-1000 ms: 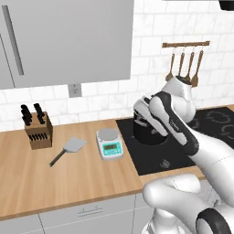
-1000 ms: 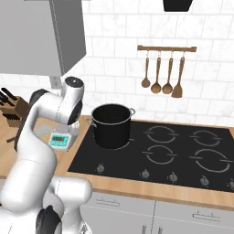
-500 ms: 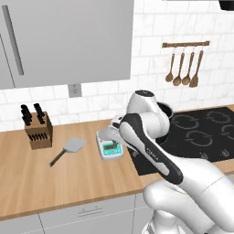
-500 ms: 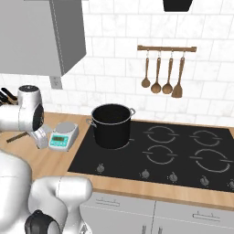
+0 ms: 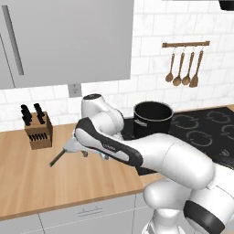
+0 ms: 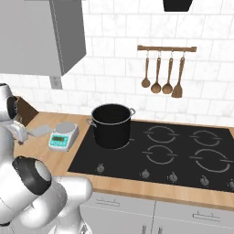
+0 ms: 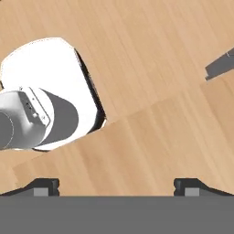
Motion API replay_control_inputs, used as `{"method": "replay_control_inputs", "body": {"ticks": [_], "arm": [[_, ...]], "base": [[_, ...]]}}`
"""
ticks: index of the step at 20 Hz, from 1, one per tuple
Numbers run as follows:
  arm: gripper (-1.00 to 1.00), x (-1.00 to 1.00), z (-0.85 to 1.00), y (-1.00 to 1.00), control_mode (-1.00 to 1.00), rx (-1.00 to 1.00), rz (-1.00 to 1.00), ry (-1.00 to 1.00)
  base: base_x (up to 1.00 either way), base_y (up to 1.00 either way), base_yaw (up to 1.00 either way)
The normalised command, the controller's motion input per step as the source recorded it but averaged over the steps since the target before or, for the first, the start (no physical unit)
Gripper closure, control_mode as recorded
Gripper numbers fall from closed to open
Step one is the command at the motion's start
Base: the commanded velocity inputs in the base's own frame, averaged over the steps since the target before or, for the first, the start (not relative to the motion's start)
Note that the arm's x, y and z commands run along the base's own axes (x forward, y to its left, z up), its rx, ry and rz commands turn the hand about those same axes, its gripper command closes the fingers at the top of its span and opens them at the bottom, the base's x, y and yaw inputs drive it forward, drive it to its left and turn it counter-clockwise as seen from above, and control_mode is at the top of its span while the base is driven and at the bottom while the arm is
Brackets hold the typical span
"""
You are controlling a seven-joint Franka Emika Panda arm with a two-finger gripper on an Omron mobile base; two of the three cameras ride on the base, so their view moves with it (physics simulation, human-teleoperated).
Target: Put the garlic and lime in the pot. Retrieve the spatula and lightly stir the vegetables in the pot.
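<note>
The big white arm is swinging away from the pot point(image 5: 152, 119) and over to the left, bringing its gripper point(image 5: 74, 147) down low over the wooden counter point(image 5: 41, 183) by the spatula point(image 6: 38, 131).

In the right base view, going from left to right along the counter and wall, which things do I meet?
Spatula → kitchen scale → pot → hanging wooden utensils.
</note>
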Motion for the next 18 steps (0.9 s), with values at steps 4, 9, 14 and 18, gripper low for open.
{"method": "replay_control_inputs", "body": {"ticks": [4,9,14,18], "arm": [[-1.00,0.14,-0.31,1.00,-1.00,-0.12,0.01,-0.07],[-1.00,0.53,-0.49,0.82,-1.00,0.00,-0.05,-0.07],[-1.00,0.83,-0.34,0.63,-1.00,0.00,-0.09,0.00],[-1.00,0.41,-0.24,0.33,-1.00,0.00,-0.03,0.00]], "base": [[0.00,0.00,0.00],[0.00,0.00,0.00],[0.00,0.00,0.00],[0.00,0.00,0.00]]}}
